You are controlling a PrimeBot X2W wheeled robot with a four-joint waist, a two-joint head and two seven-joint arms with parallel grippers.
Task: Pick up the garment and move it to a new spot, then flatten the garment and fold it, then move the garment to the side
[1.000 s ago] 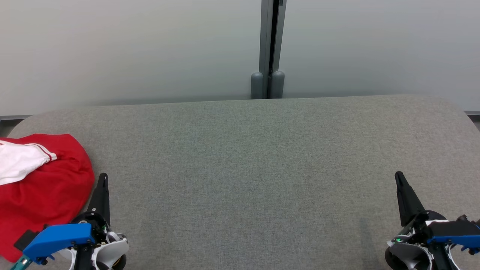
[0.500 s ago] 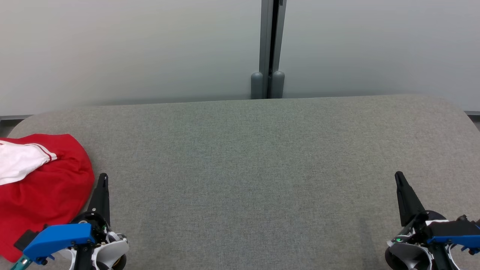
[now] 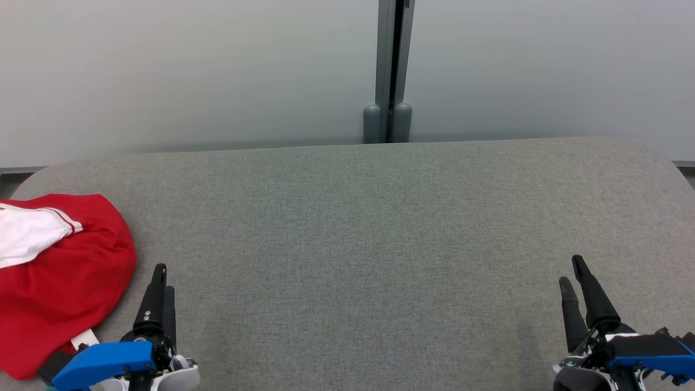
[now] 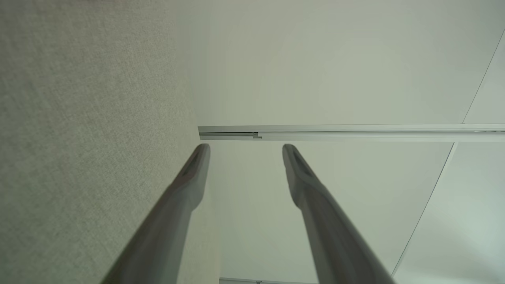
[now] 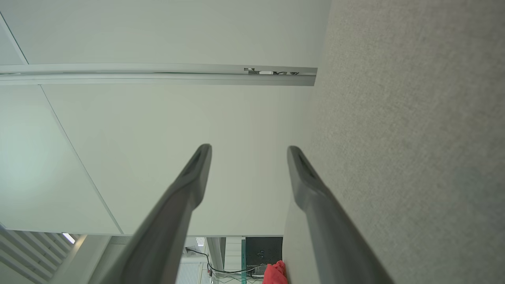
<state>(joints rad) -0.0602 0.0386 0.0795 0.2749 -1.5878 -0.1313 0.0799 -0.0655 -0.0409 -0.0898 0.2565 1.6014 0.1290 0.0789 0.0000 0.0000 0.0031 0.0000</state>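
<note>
A grey fabric-covered table (image 3: 380, 217) bears a crumpled red-and-white garment (image 3: 59, 282) at its left end.

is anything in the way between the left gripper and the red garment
Nothing visible stands in the way. The left gripper, fingers apart, sits just to the right of the red garment in the head view, with a strip of bare gray padded table between its fingertips and the cloth's edge.

The left gripper (image 3: 164, 277) has drawn back toward the robot and slightly to its own right, away from the red garment (image 3: 59, 282). A second finger now shows beside the first. The right gripper (image 3: 570, 270) has drawn back a little too, and both its fingers now show, apart. A small white tab (image 3: 84, 338), perhaps a label, has appeared just left of the left gripper's base.
</note>
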